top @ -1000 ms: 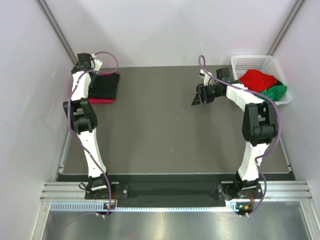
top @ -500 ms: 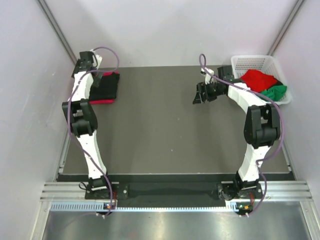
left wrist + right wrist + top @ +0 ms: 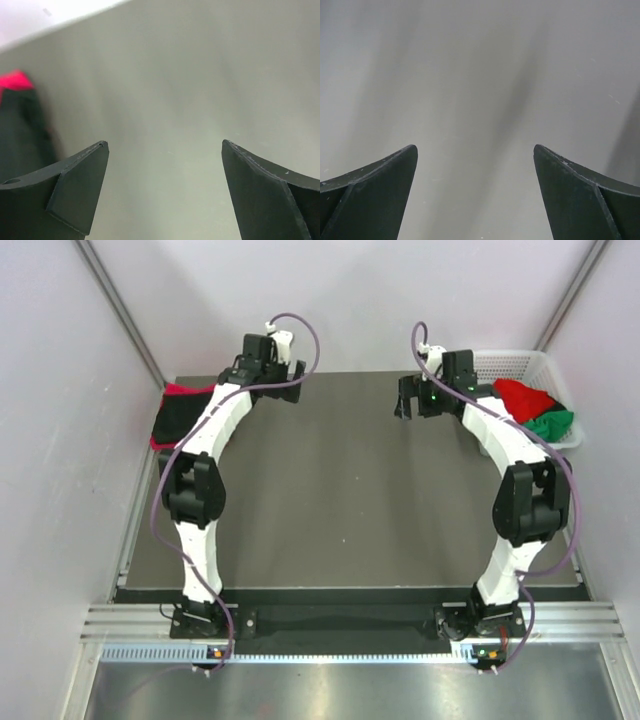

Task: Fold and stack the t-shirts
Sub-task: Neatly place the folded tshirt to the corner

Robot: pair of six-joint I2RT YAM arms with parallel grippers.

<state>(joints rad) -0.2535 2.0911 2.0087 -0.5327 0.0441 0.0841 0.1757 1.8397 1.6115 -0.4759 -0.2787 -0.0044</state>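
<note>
Left tool (image 3: pixel 164 144) released, empty | right tool (image 3: pixel 475 147) released, empty | black t-shirt (image 3: pixel 172 420) long axis left-to-right

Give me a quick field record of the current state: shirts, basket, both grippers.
folded stack: black t-shirt on crimson-pink t-shirt, far left edge of table
basket: far right corner; holds red t-shirt and green t-shirt, both bunched up
left gripper: open, empty, over bare table to the right of the stack
right gripper: open, empty, over bare table just left of basket
</note>
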